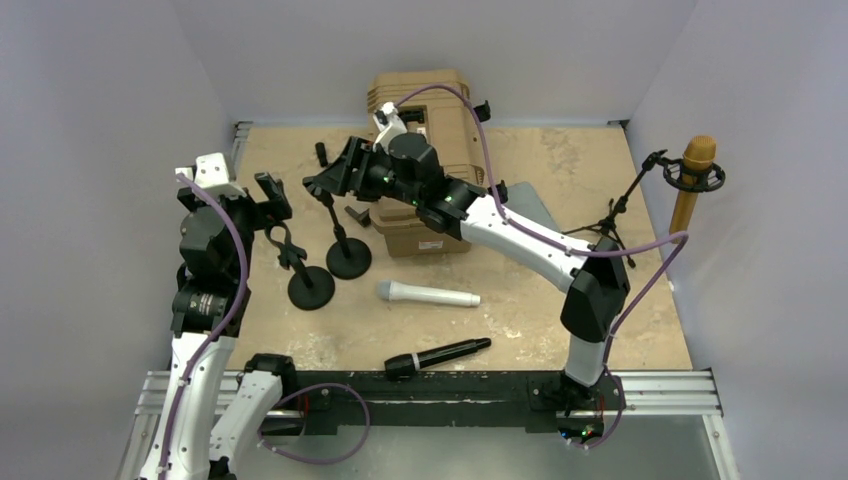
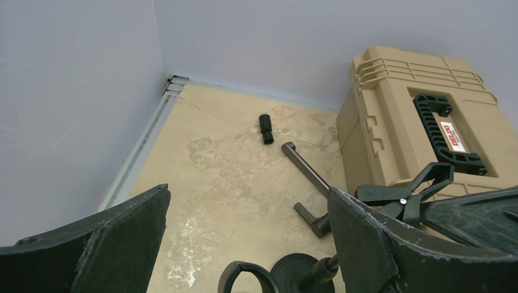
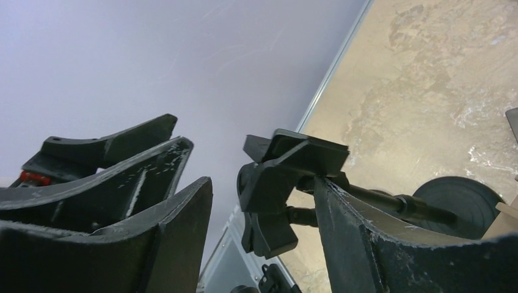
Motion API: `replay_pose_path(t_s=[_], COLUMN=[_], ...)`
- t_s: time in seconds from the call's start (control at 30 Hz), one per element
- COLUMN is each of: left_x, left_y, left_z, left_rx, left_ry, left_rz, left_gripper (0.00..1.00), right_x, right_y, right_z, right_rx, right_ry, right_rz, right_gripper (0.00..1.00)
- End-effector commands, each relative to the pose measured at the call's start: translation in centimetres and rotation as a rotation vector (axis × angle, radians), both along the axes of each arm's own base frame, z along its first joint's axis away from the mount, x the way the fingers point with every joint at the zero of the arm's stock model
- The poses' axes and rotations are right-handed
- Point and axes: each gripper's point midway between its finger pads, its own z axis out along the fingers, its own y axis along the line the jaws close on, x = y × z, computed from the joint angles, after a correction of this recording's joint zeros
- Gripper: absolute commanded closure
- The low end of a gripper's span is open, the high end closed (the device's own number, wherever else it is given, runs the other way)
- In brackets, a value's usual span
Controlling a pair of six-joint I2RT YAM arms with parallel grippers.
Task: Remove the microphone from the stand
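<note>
Tabletop (image 1: pixel 560 170): stand clip (image 3: pixel 276 180) between right fingers (image 3: pixel 379 250)

1. The left arm (image 1: pixel 205 300) stands upright on its own side, wrist bent forward; the left gripper (image 1: pixel 265 198) has its jaws spread wide.
2. The right arm (image 1: pixel 530 240) stretches far leftward, elbow bent; the right gripper (image 1: pixel 325 182) lies sideways, jaws partly apart.

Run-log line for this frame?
left gripper open | right gripper open around empty stand clip | white microphone, black microphone flat on table | gold microphone in tripod stand
</note>
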Motion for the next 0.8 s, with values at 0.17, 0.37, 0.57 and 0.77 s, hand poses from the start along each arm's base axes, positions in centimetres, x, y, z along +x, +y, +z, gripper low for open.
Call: replay_pose_path(t_s=[0.17,0.37,0.57,0.77], left_x=[-0.2,-0.2,-0.3,-0.3], left_y=[-0.6,-0.6,-0.6,-0.7], left_z=[2.4,2.5,2.6,2.6], left_rx=[0.0,0.001,0.0,-0.001], left_ry=[-0.061,-0.063,-0.067,-0.064], left_rz=[-0.03,-0.031,-0.032,-0.034], left_gripper=[0.03,0.03,0.03,0.03], right_x=[1.6,2.2,2.0,1.3], right_y=[0.2,-0.1,0.0,-0.7], right_z=[-0.1,-1.9,-4.6,-10.1], right_rx=[0.02,0.0,-0.006,-0.069], right_ry=[0.035,0.061,0.095,0.162], right_rz=[-0.052,-0.07,-0.059,-0.074], right_gripper=[0.4,0.5,0.58,0.59])
